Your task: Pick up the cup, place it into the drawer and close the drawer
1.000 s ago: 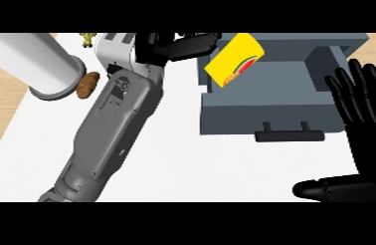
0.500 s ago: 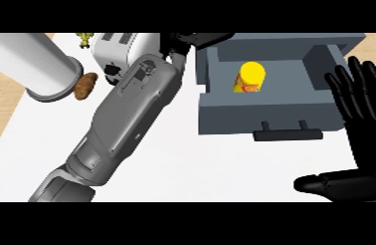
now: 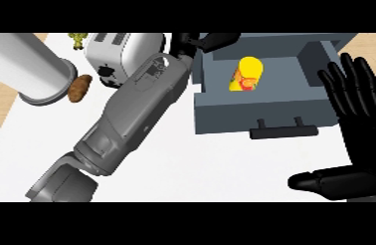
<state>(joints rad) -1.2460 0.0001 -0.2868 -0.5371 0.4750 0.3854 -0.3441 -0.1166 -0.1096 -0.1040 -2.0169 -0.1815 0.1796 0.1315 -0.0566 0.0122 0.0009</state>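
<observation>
The yellow cup [image 3: 249, 74], red-marked on its side, lies inside the open grey drawer [image 3: 249, 114]. Left robot hand [image 3: 202, 40], released, sits at the drawer's back-left corner; right robot hand [image 3: 352, 119] rests open beside it.

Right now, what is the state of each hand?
Left hand: open, holding nothing, at the drawer's back left corner.
Right hand: open, resting at the view's right edge.

The left robot hand [image 3: 200, 40] is partly cut off by the view's upper edge. The drawer's [image 3: 220, 117] back and the toaster's [image 3: 117, 52] top are cut off by the upper edge.
</observation>
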